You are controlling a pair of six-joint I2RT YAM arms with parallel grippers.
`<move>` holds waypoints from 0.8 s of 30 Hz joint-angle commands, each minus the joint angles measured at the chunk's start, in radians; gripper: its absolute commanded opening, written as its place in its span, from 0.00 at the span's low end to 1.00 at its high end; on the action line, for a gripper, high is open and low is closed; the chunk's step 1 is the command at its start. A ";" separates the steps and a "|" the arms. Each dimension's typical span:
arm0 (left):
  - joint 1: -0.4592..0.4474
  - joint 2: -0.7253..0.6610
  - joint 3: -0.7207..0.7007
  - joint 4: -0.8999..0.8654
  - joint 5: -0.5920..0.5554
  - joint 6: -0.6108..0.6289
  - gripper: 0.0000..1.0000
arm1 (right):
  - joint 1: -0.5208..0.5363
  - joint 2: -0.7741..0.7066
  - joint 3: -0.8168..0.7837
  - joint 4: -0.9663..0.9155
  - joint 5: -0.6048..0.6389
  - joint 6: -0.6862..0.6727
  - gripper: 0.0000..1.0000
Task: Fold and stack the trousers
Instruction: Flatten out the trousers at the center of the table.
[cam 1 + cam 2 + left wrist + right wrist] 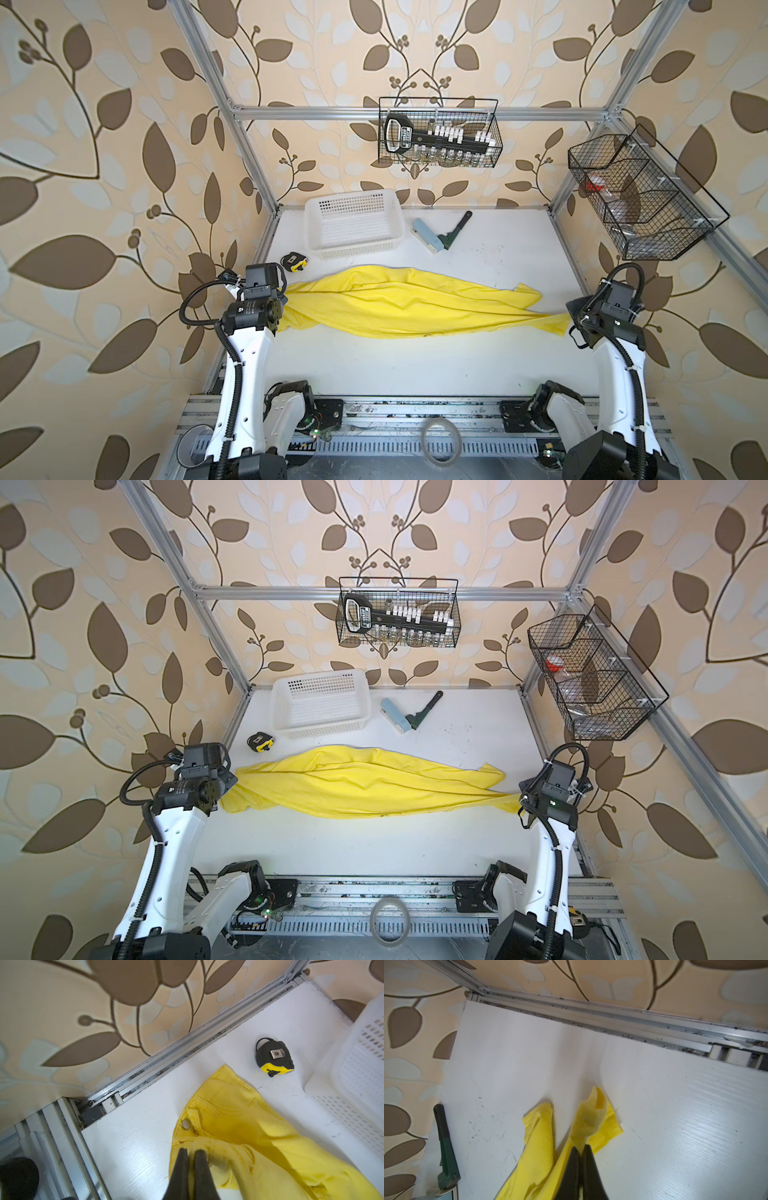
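Left wrist view: the left gripper (191,1150) has its fingers pinched together on the waistband edge of the trousers (239,1122). In the right wrist view, the right gripper (580,1147) is clamped narrow on one leg cuff, the second cuff lying free beside it. In both top views the yellow pair stretches, rumpled, across the white table (374,365) between the arms. Beyond it: a tape measure (294,262), the white basket (353,226), a blue roller (426,235), and a wire rack (440,133) on the back wall.
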 commanded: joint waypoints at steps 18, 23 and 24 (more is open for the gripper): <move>-0.009 -0.217 -0.104 -0.175 0.153 -0.244 0.21 | -0.024 -0.084 -0.041 -0.051 0.290 0.062 0.16; -0.010 -0.274 -0.041 -0.243 0.001 -0.293 0.34 | -0.005 -0.113 -0.019 -0.093 0.291 0.106 0.27; -0.010 -0.284 -0.037 -0.236 -0.014 -0.325 0.43 | 0.006 -0.120 -0.014 -0.096 0.293 0.111 0.31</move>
